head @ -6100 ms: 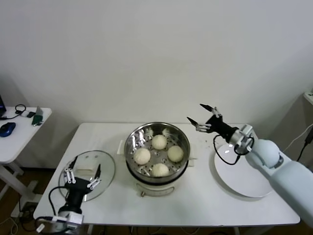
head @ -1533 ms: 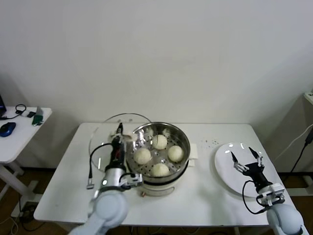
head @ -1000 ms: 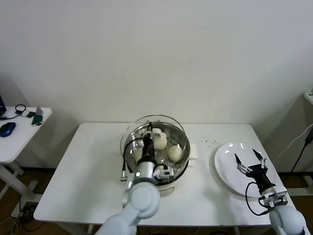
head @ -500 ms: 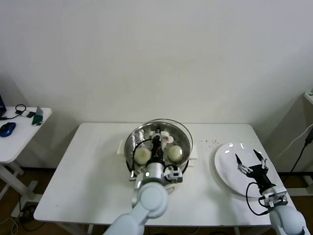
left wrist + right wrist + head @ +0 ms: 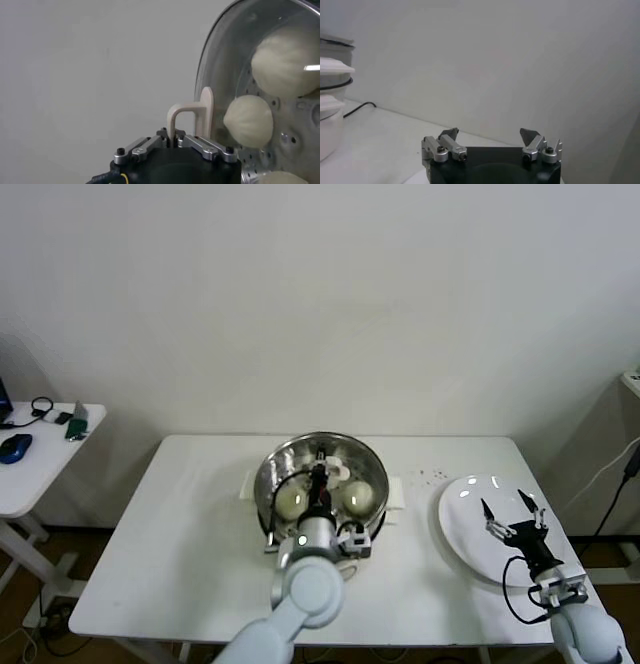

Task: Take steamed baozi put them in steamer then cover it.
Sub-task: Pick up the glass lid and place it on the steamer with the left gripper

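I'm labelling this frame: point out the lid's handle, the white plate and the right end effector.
lid handle (image 5: 192,111), left wrist view, its white arch
white plate (image 5: 462,506), head view, bare rim
right end effector (image 5: 508,511), head view, between fingertips

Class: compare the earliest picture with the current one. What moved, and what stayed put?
The left gripper took the lid by its handle from the table's left side and carried it over the steamer. The right gripper drew back above the plate. The four buns stayed in the steamer.
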{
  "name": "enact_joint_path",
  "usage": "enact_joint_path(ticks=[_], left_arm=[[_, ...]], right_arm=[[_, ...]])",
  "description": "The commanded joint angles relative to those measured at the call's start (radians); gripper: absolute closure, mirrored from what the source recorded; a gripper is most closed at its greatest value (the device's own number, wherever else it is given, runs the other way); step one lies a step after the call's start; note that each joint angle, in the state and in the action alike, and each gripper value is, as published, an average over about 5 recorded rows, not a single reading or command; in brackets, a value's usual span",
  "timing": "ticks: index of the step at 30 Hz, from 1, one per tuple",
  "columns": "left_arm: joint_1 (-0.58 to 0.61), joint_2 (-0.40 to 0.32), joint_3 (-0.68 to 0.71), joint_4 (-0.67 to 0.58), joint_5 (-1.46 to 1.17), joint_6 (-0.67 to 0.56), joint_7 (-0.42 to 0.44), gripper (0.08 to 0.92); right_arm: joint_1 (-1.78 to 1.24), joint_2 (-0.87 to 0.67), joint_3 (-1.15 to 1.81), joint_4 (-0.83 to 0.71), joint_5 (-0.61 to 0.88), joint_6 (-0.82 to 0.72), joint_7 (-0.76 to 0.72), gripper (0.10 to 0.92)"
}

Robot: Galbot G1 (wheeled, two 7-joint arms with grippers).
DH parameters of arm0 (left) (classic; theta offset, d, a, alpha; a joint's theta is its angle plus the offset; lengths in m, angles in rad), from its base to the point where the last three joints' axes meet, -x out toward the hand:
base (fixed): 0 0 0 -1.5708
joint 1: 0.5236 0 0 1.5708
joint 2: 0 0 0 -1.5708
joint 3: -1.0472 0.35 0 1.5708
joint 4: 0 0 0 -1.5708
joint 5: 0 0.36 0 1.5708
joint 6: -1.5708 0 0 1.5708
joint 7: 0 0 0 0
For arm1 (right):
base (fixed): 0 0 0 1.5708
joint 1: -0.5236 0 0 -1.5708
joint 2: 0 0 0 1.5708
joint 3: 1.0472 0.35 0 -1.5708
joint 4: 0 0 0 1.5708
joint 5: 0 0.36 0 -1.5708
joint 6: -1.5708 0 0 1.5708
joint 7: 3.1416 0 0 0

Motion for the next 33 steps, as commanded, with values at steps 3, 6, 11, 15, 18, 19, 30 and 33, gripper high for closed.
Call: enact_joint_path(ticks=[3, 6, 11, 15, 18, 19, 30, 33], left_arm=[[0.000, -0.004, -0.001, 0.019, 0.027, 0.010, 0.005, 0.847], [0.001, -0.004, -0.002, 0.022, 0.020, 0.012, -0.001, 0.847], [0.002, -0.006, -0.002, 0.027, 0.016, 0.011, -0.006, 0.847], [0.004, -0.011, -0.003, 0.032, 0.019, 0.011, -0.009, 0.847], [0.004, -0.011, -0.004, 0.033, 0.032, 0.007, -0.006, 0.847], [0.004, -0.010, -0.004, 0.032, 0.035, 0.006, -0.006, 0.847], [0.018, 0.025, 0.010, -0.055, -0.006, 0.017, -0.003, 0.643], [0.030, 0.054, 0.010, -0.097, -0.035, 0.025, 0.000, 0.557]], right_arm=[[0.005, -0.002, 0.001, -0.001, 0.000, 0.001, -0.001, 0.203], [0.006, -0.003, 0.001, -0.001, 0.000, 0.001, -0.001, 0.203], [0.007, 0.000, 0.002, -0.002, -0.001, 0.001, -0.004, 0.203], [0.006, 0.002, 0.004, -0.001, 0.002, 0.001, -0.012, 0.203], [0.004, 0.003, 0.007, 0.000, 0.006, -0.002, -0.021, 0.203], [0.003, 0.003, 0.008, 0.002, 0.007, -0.002, -0.024, 0.203], [-0.001, 0.004, 0.020, 0.003, 0.038, -0.014, -0.031, 0.203], [0.000, 0.003, 0.022, 0.001, 0.037, -0.016, -0.034, 0.203]])
